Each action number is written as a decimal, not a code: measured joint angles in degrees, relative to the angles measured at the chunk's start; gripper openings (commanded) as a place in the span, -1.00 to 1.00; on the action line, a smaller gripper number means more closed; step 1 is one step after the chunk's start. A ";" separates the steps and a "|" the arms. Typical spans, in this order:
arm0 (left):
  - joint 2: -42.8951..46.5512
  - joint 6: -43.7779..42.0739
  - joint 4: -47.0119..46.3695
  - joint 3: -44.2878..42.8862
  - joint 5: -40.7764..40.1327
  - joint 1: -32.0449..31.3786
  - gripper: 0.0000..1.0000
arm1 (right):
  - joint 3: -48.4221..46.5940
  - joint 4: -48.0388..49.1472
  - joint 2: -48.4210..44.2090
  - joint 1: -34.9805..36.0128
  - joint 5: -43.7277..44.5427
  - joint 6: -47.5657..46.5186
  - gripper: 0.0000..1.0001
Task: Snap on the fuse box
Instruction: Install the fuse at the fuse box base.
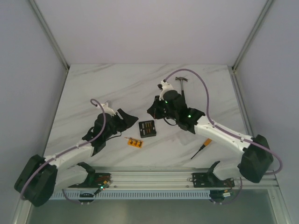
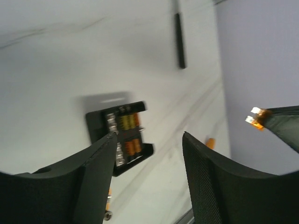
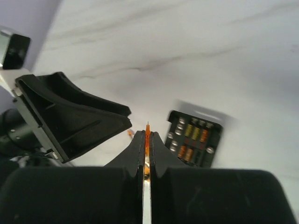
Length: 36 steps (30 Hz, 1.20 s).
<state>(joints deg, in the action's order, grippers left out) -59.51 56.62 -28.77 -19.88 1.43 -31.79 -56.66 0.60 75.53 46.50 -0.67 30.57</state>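
The fuse box (image 1: 147, 128) is a small black square lying flat on the marble table between the two arms, with orange and yellow fuses in its top face (image 3: 194, 137). My left gripper (image 2: 149, 140) hovers open just left of it, nothing between its fingers; the box (image 2: 119, 137) shows past the left finger. My right gripper (image 3: 147, 135) hangs above and behind the box, shut on a tiny orange fuse (image 3: 147, 129) that pokes out between the tips. From the left wrist view that fuse (image 2: 256, 119) shows at the right gripper's tip.
A small flat orange strip (image 1: 134, 142) lies in front of the fuse box. A hammer (image 1: 183, 86) rests at the back behind the right arm. An orange-handled screwdriver (image 1: 202, 149) lies at the front right. Walls enclose the table on both sides.
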 measured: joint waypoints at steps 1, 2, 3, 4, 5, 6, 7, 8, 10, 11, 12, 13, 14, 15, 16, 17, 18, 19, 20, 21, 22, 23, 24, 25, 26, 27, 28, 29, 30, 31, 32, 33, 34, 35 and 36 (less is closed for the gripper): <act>-1.86 -0.81 1.62 -0.81 0.68 0.50 0.39 | -1.95 -3.32 1.62 -0.02 0.90 -0.55 -1.00; -3.87 -1.51 2.91 -1.70 1.57 0.94 0.40 | -3.61 -6.23 3.19 -0.02 1.57 -1.05 -1.00; -5.75 -2.19 3.76 -2.45 2.45 1.27 0.41 | -5.66 -9.79 5.25 0.00 2.34 -1.60 -1.00; -7.69 -2.80 4.63 -3.26 3.45 1.55 0.41 | -7.30 -12.50 7.10 0.00 2.93 -2.10 -1.00; -9.46 -3.32 5.22 -3.98 4.44 1.75 0.41 | -9.22 -15.63 9.14 0.00 3.67 -2.56 -1.00; -11.28 -3.87 5.81 -4.79 5.51 1.84 0.41 | -11.02 -18.58 11.21 0.00 4.35 -2.99 -1.00; -12.96 -4.31 6.16 -5.51 6.47 1.86 0.40 | -12.68 -21.07 13.09 0.07 5.05 -3.43 -1.00; -14.51 -4.76 6.38 -6.19 7.48 1.90 0.40 | -14.36 -23.56 15.10 0.11 5.73 -3.85 -1.00; -16.65 -5.42 6.78 -7.06 8.98 1.90 0.38 | -16.83 -27.56 18.21 0.35 6.67 -4.55 -1.00; -17.33 -5.77 7.04 -7.34 9.57 1.90 0.35 | -18.12 -29.70 19.71 0.50 7.10 -4.92 -1.00; -17.77 -6.05 7.30 -7.52 10.10 1.90 0.31 | -19.21 -31.43 21.03 0.70 7.41 -5.29 -1.00; -18.14 -6.32 7.58 -7.76 10.56 1.90 0.25 | -20.39 -33.11 22.27 0.94 7.61 -5.60 -1.00; -18.49 -6.51 7.76 -7.98 10.91 1.90 0.19 | -21.53 -34.69 23.47 1.20 7.78 -5.95 -1.00; -18.91 -6.86 7.93 -8.28 11.34 1.90 0.15 | -22.95 -36.37 24.79 1.49 7.93 -6.29 -1.00; -19.32 -7.06 8.07 -8.55 11.63 1.90 0.12 | -24.15 -37.51 25.92 1.79 8.07 -6.51 -1.00; -19.76 -7.26 8.17 -8.79 11.96 1.90 0.10 | -25.46 -38.77 27.10 2.14 8.17 -6.84 -1.00; -20.11 -7.34 8.31 -8.96 12.24 1.90 0.09 | -26.60 -39.87 28.15 2.47 8.28 -6.99 -1.00; -20.57 -7.43 8.33 -9.03 12.55 1.90 0.07 | -27.89 -41.00 29.27 2.86 8.46 -7.15 -1.00; -21.14 -7.45 8.31 -9.09 12.85 1.90 0.05 | -28.87 -41.72 30.18 3.19 8.50 -7.28 -1.00; -21.97 -7.45 8.35 -9.16 13.14 1.90 0.05 | -29.70 -42.45 30.97 3.56 8.50 -7.32 -1.00; -22.75 -7.45 8.37 -9.18 13.38 1.90 0.04 | -30.27 -43.08 31.56 3.89 8.52 -7.34 -1.00; -23.54 -7.45 8.55 -9.18 13.57 1.90 0.03 | -30.77 -43.69 32.13 4.20 8.59 -7.48 -1.00; -24.22 -7.45 8.81 -9.18 13.73 1.90 0.02 | -31.12 -44.17 32.59 4.42 8.68 -7.50 -1.00; -24.65 -7.45 9.07 -9.18 13.84 1.90 0.01 | -31.47 -44.65 33.11 4.63 8.72 -7.54 -1.00; -24.96 -7.43 9.18 -9.16 13.97 1.90 0.00 | -31.67 -44.89 33.55 4.81 8.79 -7.63 -1.00; -25.22 -7.45 9.14 -9.18 14.12 1.90 -0.01 | -31.74 -45.13 34.01 4.94 8.90 -7.72 -1.00; -25.40 -7.43 9.16 -9.18 14.25 1.90 -0.02 | -31.76 -45.42 34.40 5.05 8.90 -7.72 -1.00; -25.57 -7.43 9.16 -9.18 14.36 1.90 -0.03 | -31.76 -45.75 34.69 5.16 8.90 -7.74 -1.00; -25.77 -7.43 9.14 -9.18 14.47 1.90 -0.04 | -31.76 -45.97 34.88 5.16 8.92 -7.74 -1.00; -25.97 -7.43 9.14 -9.18 14.60 1.90 -0.06 | -31.76 -46.12 35.04 5.18 8.92 -7.76 -1.00; -26.21 -7.43 9.14 -9.18 14.69 1.90 -0.09 | -31.76 -46.16 35.12 5.22 8.98 -7.76 -1.00; -26.43 -7.43 9.14 -9.18 14.75 1.88 -0.10 | -31.74 -46.16 35.17 5.22 9.09 -7.74 -1.00; -26.62 -7.43 9.14 -9.18 14.84 1.90 -0.11 | -31.74 -46.12 35.17 5.22 9.14 -7.74 -1.00; -26.82 -7.41 9.11 -9.18 14.86 1.90 -0.13 | -31.71 -46.03 35.17 5.25 9.18 -7.72 -1.00; -26.99 -7.34 9.03 -9.18 15.02 1.90 -0.13 | -31.63 -45.81 35.17 5.25 9.27 -7.72 -1.00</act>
<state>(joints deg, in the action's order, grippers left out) -86.50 49.28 -19.75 -29.06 16.45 -29.89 -88.29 -45.21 110.69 51.75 8.60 22.85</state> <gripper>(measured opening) 0.448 0.045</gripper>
